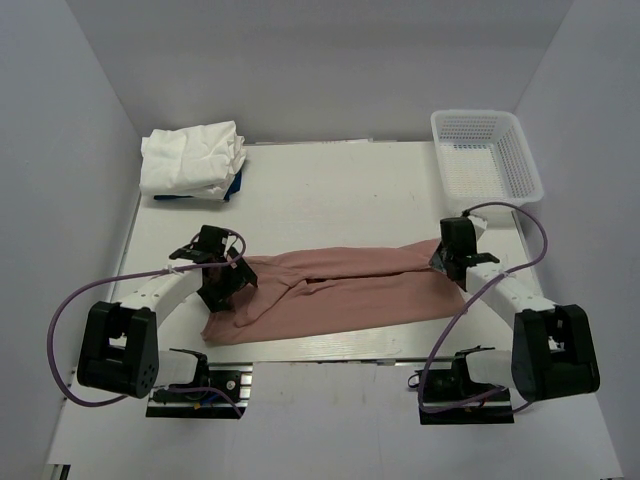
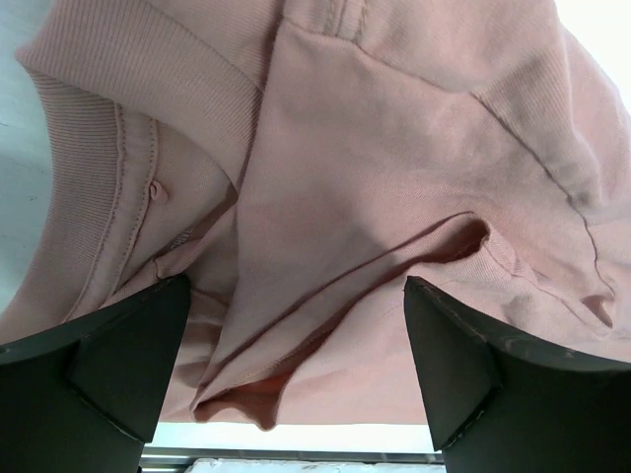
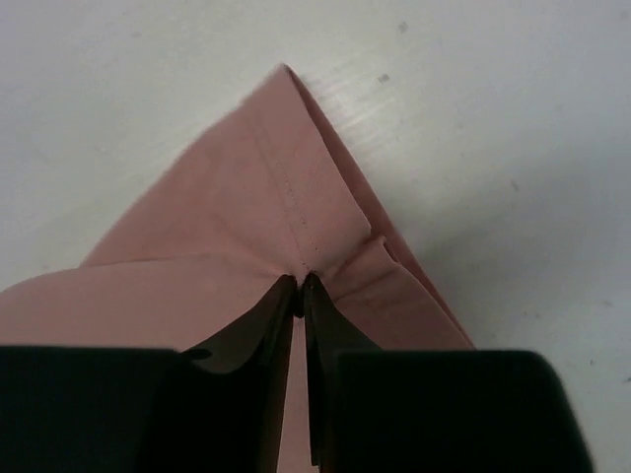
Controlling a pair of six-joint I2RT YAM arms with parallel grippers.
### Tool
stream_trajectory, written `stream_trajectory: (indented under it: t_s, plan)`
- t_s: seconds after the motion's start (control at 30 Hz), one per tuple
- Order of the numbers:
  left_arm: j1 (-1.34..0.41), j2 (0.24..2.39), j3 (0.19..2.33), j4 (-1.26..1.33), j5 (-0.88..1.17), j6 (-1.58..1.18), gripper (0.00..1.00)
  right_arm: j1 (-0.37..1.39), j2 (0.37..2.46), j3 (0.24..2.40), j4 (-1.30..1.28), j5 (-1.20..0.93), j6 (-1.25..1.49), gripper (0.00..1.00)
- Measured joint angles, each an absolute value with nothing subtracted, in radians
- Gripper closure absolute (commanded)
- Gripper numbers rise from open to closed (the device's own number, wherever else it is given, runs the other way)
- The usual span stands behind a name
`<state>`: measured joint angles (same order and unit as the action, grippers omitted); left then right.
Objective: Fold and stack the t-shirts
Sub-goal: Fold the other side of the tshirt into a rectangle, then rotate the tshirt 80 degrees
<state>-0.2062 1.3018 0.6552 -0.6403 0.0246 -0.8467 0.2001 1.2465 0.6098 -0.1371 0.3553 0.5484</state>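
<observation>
1. Pink t-shirt (image 1: 340,290): lies across the near half of the table (image 1: 340,190), folded into a long band running left to right. Its left end is rumpled, and the ribbed collar shows there in the left wrist view.
2. White t-shirts (image 1: 192,158): a loose pile at the far left corner of the table, well apart from the pink t-shirt. A blue item (image 1: 234,186) shows under the pile's near right edge.
3. Mesh basket (image 1: 487,150): white plastic, at the far right corner of the table.
4. Left gripper (image 1: 222,285): over the left end of the pink t-shirt, jaws spread wide. Its fingers (image 2: 128,360) stand either side of a raised fold beside the collar and hold no cloth. Whether they touch the fabric cannot be told.
5. Right gripper (image 1: 452,262): at the right end of the pink t-shirt, jaws pressed together and pinching a corner of the fabric along a stitched hem. The tip of the corner lies on the table just beyond the fingertips.
</observation>
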Motion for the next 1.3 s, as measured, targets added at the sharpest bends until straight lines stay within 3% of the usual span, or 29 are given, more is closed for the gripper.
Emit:
stream_trajectory:
  t_s: [0.07,0.13,0.17,0.2,0.3,0.5,0.63,0.83,1.0,1.2,1.3]
  plan:
    - [-0.206,1.302,0.656,-0.643,0.021,-0.847,0.0,0.183,1.274,0.591,-0.141,0.35,0.556,0.67]
    - [-0.206,1.301,0.657,-0.652,0.017,-0.847,0.0,0.165,1.291,0.59,-0.162,0.35,0.57,0.67]
    - [-0.206,1.301,0.657,-0.659,0.014,-0.847,0.0,0.159,1.293,0.59,-0.17,0.35,0.572,0.62]
    - [-0.206,1.301,0.659,-0.669,0.011,-0.847,0.0,0.15,1.29,0.592,-0.18,0.35,0.577,0.46]
    - [-0.206,1.299,0.669,-0.717,-0.007,-0.846,0.0,0.135,1.262,0.601,-0.22,0.357,0.598,0.1]
    - [-0.206,1.297,0.765,-0.821,-0.041,-0.844,0.0,0.126,1.156,0.696,-0.286,0.291,0.55,0.1]
    - [-0.206,1.291,0.841,-0.831,-0.048,-0.842,0.0,0.14,1.141,0.719,-0.205,0.105,0.498,0.1]
    - [-0.206,1.345,0.85,-0.759,-0.001,-0.833,0.0,0.172,1.351,0.72,-0.115,-0.091,0.455,0.1]
    - [-0.212,1.576,0.882,-0.68,0.038,-0.805,0.0,0.173,1.46,0.695,-0.091,-0.145,0.461,0.1]
    - [-0.217,1.886,1.253,-0.781,0.068,-0.731,0.0,0.214,1.393,0.596,-0.015,-0.208,0.493,0.1]
    - [-0.226,2.092,1.562,-0.833,0.095,-0.701,0.0,0.29,1.289,0.531,-0.078,-0.23,0.502,0.1]
